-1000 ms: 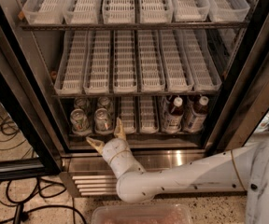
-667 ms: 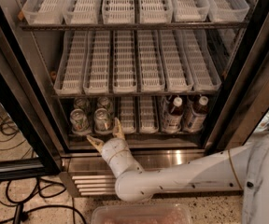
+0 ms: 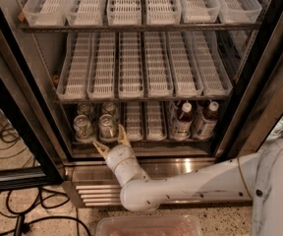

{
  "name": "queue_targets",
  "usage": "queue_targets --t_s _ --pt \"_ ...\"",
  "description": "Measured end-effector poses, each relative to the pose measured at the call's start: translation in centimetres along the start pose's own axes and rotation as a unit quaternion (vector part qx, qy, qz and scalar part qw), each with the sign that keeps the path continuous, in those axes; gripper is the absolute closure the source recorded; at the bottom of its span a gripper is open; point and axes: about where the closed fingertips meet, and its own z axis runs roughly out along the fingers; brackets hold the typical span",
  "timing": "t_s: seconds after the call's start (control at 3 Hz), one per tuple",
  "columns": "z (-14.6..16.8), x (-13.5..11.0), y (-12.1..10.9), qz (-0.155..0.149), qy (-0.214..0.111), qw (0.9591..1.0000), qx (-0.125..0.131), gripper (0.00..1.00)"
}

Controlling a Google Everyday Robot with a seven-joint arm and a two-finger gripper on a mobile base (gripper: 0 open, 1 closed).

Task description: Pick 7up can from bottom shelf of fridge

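we see a speckled floor with black cables trailing at the left, and the open fridge fills most of the view, its dark door frame running down both sides. its upper two shelves carry rows of white slotted trays. on the bottom shelf a group of four cans stands at the left, two in front and two behind, and two dark bottles with white caps stand at the right, with bare tray lanes between them. the 7up can is the right one of the front pair, upright, at the front edge of its lane, with another can just beside it on the left.

the white arm reaches in from the lower right, bends in front of the steel grille and points up towards the cans. the tool sits at the shelf's front lip, just below the 7up can. its two tan fingers are spread apart, one beside the can's lower right and the other below its left. we cannot tell if either touches the can. a clear plastic tub shows at the bottom edge.
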Motion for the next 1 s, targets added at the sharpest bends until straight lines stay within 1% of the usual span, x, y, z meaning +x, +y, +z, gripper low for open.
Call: queue_targets --t_s 0.67,1.0 --pt "1.4 0.1 -0.4 -0.005 0.001 1.0 -0.001 0.41" --pt "2.0 0.3 -0.5 -0.007 0.005 1.0 -0.002 0.36"
